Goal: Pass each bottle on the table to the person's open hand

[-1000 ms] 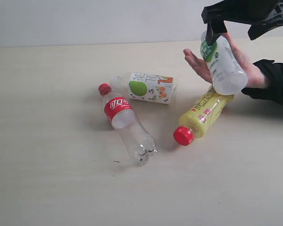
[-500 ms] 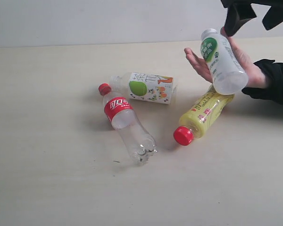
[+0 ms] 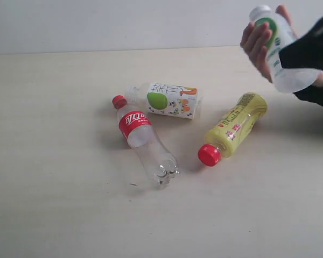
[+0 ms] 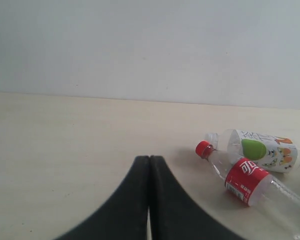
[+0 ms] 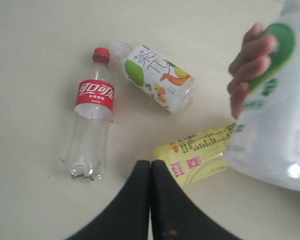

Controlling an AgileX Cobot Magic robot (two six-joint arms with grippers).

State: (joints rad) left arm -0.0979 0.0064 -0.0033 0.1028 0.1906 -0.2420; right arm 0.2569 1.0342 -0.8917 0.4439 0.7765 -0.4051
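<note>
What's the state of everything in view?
Clear plastic bottle with red cap and label: lying on table, capped.
White-labelled green-apple bottle: lying on table.
Yellow bottle with red cap: lying on table, capped.
White-green bottle with white cap: gripped in hand, off table.
Person's hand: closed on that bottle.
Left gripper: shut, empty.
Right gripper: shut, empty.
</note>
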